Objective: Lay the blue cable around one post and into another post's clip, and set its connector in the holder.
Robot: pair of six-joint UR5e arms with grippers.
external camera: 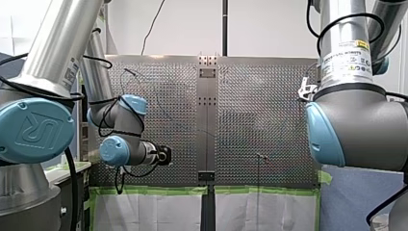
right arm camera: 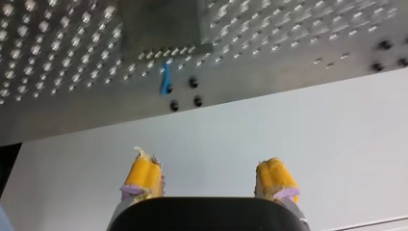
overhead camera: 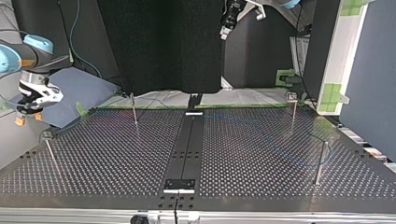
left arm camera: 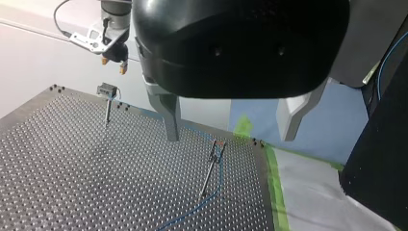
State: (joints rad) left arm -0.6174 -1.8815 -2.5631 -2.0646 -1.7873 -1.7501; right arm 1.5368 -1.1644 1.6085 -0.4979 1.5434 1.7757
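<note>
The blue cable [overhead camera: 261, 133] lies loose on the perforated table, curving past the thick post [overhead camera: 320, 161] at the top view's right. In the left wrist view the blue cable [left arm camera: 219, 185] runs by a thin clip post [left arm camera: 210, 166] ahead of my left gripper [left arm camera: 230, 138], whose metal fingers stand open and empty, high above the table. My right gripper [right arm camera: 207, 161] is open, its yellow pads bare, just off the table's edge. A short blue cable end [right arm camera: 166, 79] shows under a grey block [right arm camera: 159, 24]. My right gripper [overhead camera: 27, 119] hovers beside the holder post [overhead camera: 49, 149].
Two more thin posts [overhead camera: 134, 109] [overhead camera: 293, 109] stand along the far edge in the top view. A black centre strip [overhead camera: 189, 144] splits the table. Green tape [left arm camera: 272, 178] and white sheeting border it. Blue padding [overhead camera: 79, 88] lies off the top view's left corner.
</note>
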